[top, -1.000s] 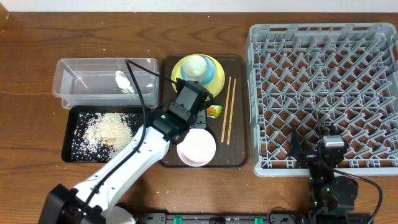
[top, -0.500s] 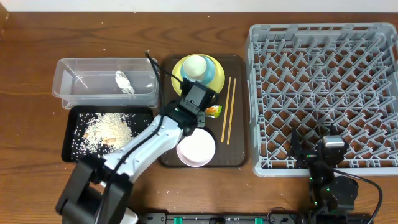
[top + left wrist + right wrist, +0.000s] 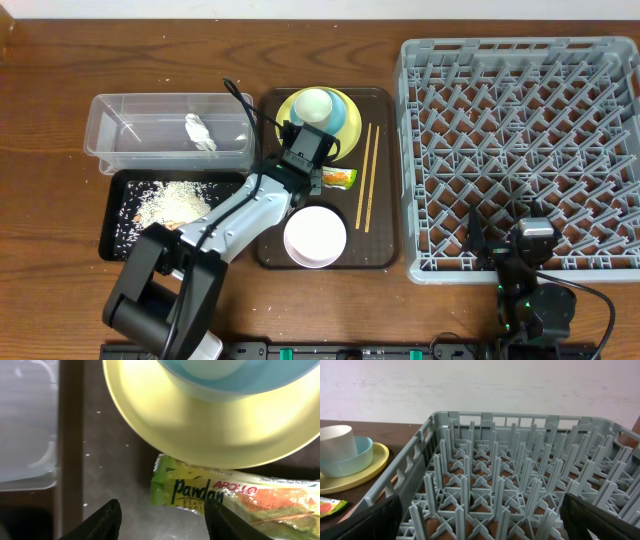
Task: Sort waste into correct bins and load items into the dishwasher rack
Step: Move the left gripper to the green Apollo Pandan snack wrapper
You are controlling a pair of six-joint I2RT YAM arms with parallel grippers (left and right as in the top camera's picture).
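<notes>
My left gripper (image 3: 318, 172) is open and empty, low over the brown tray at the left end of the green-and-orange wrapper (image 3: 343, 177). In the left wrist view the wrapper (image 3: 235, 497) lies below the yellow plate (image 3: 200, 435), its left end between the fingers of the jaws (image 3: 162, 522). The plate (image 3: 287, 108) carries the light blue bowl (image 3: 346, 118) and the white cup (image 3: 315, 105). The white bowl (image 3: 315, 236) and the chopsticks (image 3: 366, 175) lie on the same tray. My right gripper (image 3: 480, 525) is open at the grey rack's (image 3: 520, 150) near edge.
The clear tub (image 3: 130, 150) holds the white tissue (image 3: 200, 131). The black tray (image 3: 120, 240) in front of it holds rice grains (image 3: 175, 203). The brown serving tray (image 3: 385, 200) sits between the bins and the rack. The left arm crosses the black tray's right end.
My left gripper has shifted slightly away from the white bowl toward the plate, and the arm has swung right. The wrapper and the right arm have not moved.
</notes>
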